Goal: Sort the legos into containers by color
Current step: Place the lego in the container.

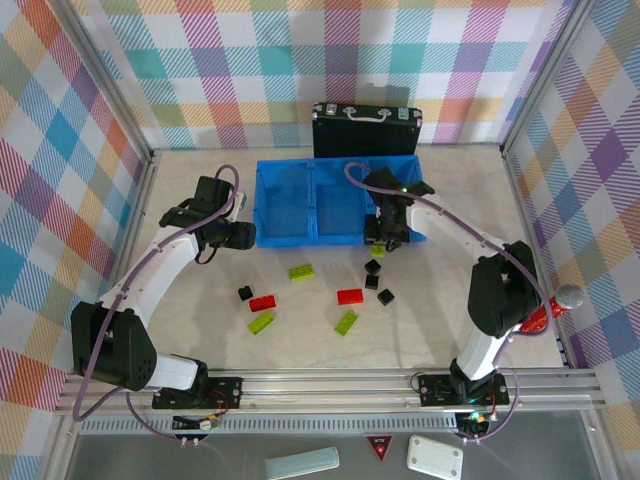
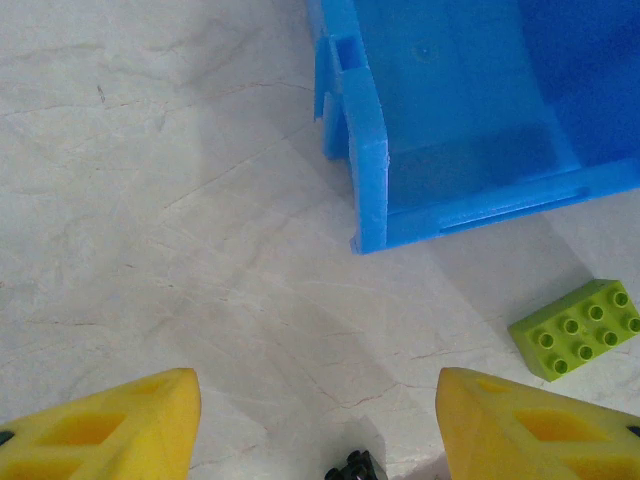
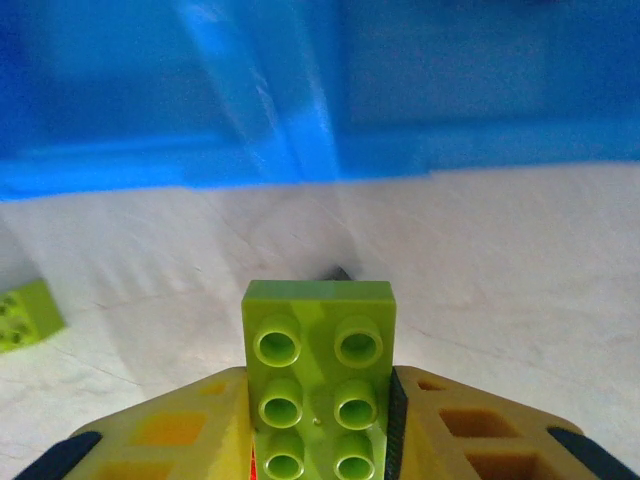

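While the overhead camera gives me the whole layout, the detail of the grip comes from the right wrist. There the right jaws are clenched on a lime-green brick (image 3: pixel 319 345), its flanks pressed between the yellow fingers (image 3: pixel 170 430) and its studded face turned up at the lens. The brick is two studs wide, and its long axis runs straight away from the wrist toward the front wall of the blue bin (image 3: pixel 300 120), which is smooth, glossy plastic. From above I place that grip just off the bin's near wall, at the right-hand compartment, toward the far edge of the desk (image 1: pixel 450 330). The bin's own long axis lies parallel to that far edge, three compartments side by side, with a black briefcase (image 1: pixel 365 128) standing behind it. The left wrist view adds finer detail: the left jaws are released, the two wedge-shaped yellow fingertips (image 2: pixel 120 425) well apart, hovering off the bin's near left corner above a pale surface veined like marble. Close by lie a second lime-green brick (image 2: pixel 580 328), a two-by-four lying flat with studs up and angled to the bin wall, and a small black piece (image 2: pixel 352 466). Overhead, the other legos lie scattered mid-desk between the bin and the near edge: red bricks (image 1: pixel 350 296), more green ones (image 1: pixel 346 321) and black cubes (image 1: pixel 385 296).
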Controlling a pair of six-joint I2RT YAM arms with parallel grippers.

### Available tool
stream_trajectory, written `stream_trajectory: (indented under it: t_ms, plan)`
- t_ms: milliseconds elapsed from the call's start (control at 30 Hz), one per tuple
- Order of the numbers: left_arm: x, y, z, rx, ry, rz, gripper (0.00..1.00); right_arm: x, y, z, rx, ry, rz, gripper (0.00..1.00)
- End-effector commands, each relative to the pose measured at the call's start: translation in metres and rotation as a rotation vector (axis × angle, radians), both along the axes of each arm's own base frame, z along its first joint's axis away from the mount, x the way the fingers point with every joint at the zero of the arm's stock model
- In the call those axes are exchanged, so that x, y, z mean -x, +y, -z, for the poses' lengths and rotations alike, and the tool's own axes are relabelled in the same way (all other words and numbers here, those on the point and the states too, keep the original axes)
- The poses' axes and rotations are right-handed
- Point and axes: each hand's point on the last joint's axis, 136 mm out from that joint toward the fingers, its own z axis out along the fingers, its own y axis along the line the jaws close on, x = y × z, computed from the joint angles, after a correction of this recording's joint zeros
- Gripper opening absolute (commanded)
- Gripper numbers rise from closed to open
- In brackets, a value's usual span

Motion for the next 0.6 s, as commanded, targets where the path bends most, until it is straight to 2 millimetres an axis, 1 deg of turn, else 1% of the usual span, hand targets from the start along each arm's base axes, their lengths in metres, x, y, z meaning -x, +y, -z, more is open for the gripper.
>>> stream_trajectory:
  t_ms: [0, 100, 300, 433, 567]
  plan:
    - [0.003, 0.003, -0.013, 0.014, -0.019, -0.001, 0.64, -0.005, 0.017, -0.009, -0.003, 0.011, -0.061, 0.38]
    - [0.003, 0.004, -0.014, 0.014, -0.021, -0.001, 0.64, -0.020, 0.032, -0.015, -0.009, -0.008, -0.083, 0.38]
    - [0.004, 0.004, -0.015, 0.013, -0.024, -0.002, 0.64, -0.054, 0.057, -0.017, -0.016, -0.050, -0.113, 0.38]
    - [0.004, 0.004, -0.012, 0.012, -0.018, -0.001, 0.64, -0.074, 0.070, -0.013, -0.021, -0.068, -0.128, 0.38]
    - [0.004, 0.004, -0.012, 0.013, -0.015, -0.001, 0.64, -0.091, 0.084, -0.005, -0.039, -0.077, -0.140, 0.38]
